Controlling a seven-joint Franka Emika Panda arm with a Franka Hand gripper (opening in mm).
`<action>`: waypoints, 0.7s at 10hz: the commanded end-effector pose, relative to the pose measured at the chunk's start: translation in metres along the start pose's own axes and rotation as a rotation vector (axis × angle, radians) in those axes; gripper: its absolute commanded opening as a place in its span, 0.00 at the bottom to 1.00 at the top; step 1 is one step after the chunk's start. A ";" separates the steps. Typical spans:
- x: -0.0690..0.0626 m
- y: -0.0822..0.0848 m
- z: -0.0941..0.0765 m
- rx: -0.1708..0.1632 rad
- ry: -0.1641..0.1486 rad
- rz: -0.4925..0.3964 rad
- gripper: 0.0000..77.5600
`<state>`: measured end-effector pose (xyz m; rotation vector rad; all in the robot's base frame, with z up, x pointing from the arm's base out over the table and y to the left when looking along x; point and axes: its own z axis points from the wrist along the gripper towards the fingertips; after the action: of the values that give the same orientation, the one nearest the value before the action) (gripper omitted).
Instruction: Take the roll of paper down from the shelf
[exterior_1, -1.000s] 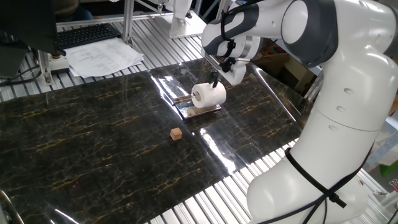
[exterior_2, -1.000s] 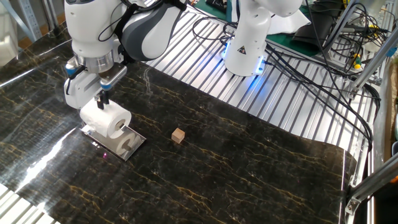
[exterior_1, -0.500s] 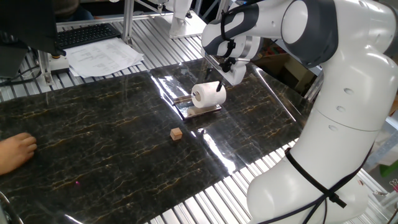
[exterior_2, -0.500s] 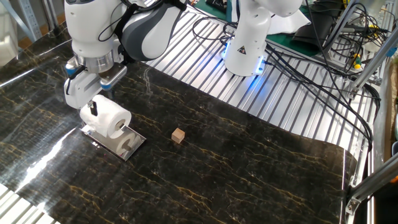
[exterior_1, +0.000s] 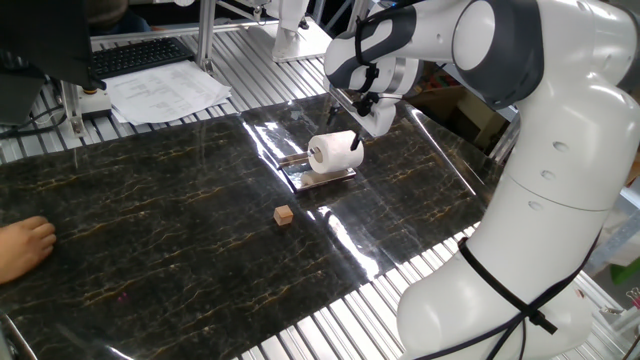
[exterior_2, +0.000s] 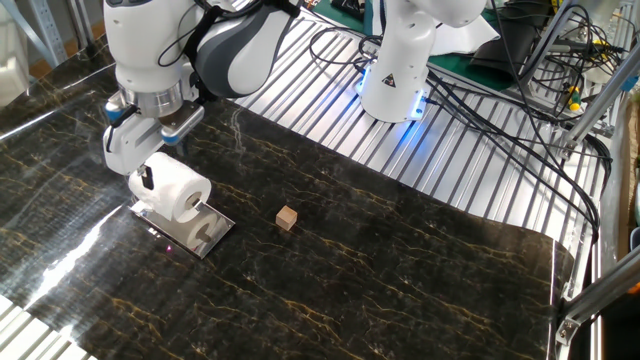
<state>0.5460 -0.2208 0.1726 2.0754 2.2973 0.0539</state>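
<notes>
The white roll of paper (exterior_1: 333, 152) lies on its side on the small shiny metal shelf (exterior_1: 300, 180), its hollow core facing left. It also shows in the other fixed view (exterior_2: 180, 193), on the shelf (exterior_2: 172, 232). My gripper (exterior_1: 355, 142) is down at the roll's far end, with one dark finger (exterior_2: 147, 178) against that end. The second finger shows behind the roll. The roll rests on the shelf.
A small tan cube (exterior_1: 285, 214) lies on the dark marble table (exterior_1: 150, 240), in front of the shelf; it shows in the other view too (exterior_2: 287, 218). A person's hand (exterior_1: 22, 248) rests at the left edge. Printed sheets (exterior_1: 165, 92) and a keyboard (exterior_1: 140, 55) lie behind.
My gripper has stayed at the roll's far end. A person's hand has appeared at the table's left edge. The roll has not moved.
</notes>
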 end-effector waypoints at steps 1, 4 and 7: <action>-0.002 0.000 0.014 -0.005 0.006 0.007 1.00; -0.002 0.000 0.015 -0.005 0.007 0.008 1.00; -0.002 -0.001 0.017 -0.005 0.008 0.010 1.00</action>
<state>0.5459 -0.2221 0.1559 2.0881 2.2926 0.0657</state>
